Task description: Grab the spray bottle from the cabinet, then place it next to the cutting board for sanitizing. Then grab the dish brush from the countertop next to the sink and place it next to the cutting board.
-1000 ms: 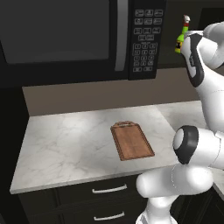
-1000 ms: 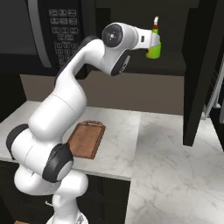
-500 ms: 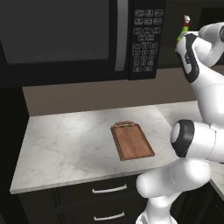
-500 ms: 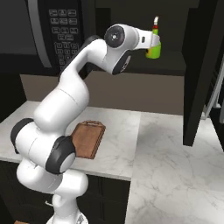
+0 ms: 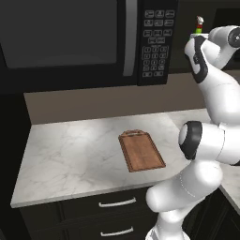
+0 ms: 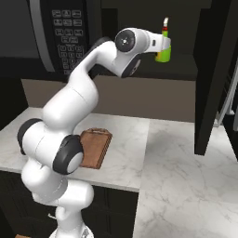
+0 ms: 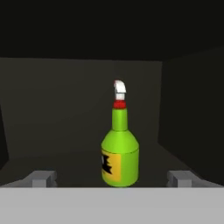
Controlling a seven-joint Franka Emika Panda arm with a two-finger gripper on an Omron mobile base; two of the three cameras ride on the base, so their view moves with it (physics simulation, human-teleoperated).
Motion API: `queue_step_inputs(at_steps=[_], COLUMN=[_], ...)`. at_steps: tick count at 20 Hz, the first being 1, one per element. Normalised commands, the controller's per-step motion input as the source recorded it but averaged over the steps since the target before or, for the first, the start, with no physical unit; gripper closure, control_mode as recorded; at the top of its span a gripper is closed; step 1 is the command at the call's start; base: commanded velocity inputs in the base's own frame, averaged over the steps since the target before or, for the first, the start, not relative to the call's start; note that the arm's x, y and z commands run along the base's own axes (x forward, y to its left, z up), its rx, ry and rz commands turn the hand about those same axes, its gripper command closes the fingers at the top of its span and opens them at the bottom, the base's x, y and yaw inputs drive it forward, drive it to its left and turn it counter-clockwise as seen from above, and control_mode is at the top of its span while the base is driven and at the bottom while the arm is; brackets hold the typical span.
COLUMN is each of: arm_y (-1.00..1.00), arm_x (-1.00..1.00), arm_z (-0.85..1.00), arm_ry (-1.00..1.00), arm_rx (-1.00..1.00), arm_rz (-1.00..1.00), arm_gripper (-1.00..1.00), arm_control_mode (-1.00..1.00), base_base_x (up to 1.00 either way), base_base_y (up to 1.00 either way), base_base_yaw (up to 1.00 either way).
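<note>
Now | jaws spread wide, not yet around spray bottle (image 7: 120, 153) | bottle upright on cabinet (image 7: 183, 109) shelf

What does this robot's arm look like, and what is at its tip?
The arm is glossy white, built of fat rounded segments with dark joint rings and round caps. The gripper ends in two small grey block-like fingertips. No cables show.

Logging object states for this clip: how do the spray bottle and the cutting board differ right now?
The spray bottle stands upright on the cabinet shelf; the cutting board lies flat on the countertop. The bottle is lime green and rounded, the board brown and rectangular. The bottle sits ahead of the open gripper fingers; the board lies untouched.
</note>
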Motion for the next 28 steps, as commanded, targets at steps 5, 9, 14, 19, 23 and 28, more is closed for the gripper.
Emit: queue_step_inputs(at_steps=[5, 9, 14, 19, 23, 28], arm_y=[-0.19, -0.11, -0.07, -0.13, -0.05, -0.1], arm_x=[0.28, 0.33, 0.23, 0.24, 0.3, 0.32], arm_z=[0.0, 0.0, 0.0, 0.0, 0.0, 0.0], arm_ry=[0.0, 0.0, 0.0, 0.0, 0.0, 0.0], arm_rx=[0.03, 0.01, 0.01, 0.03, 0.01, 0.01], arm_rz=[0.0, 0.01, 0.0, 0.0, 0.0, 0.0], arm_gripper=[-1.0, -1.0, -1.0, -1.0, -1.0, -1.0], arm_control_mode=[-1.0, -1.0, -1.0, -1.0, -1.0, -1.0], base_base_x=[0.0, 0.0, 0.0, 0.0, 0.0, 0.0], base_base_y=[0.0, 0.0, 0.0, 0.0, 0.0, 0.0], base_base_yaw=[0.0, 0.0, 0.0, 0.0, 0.0, 0.0])
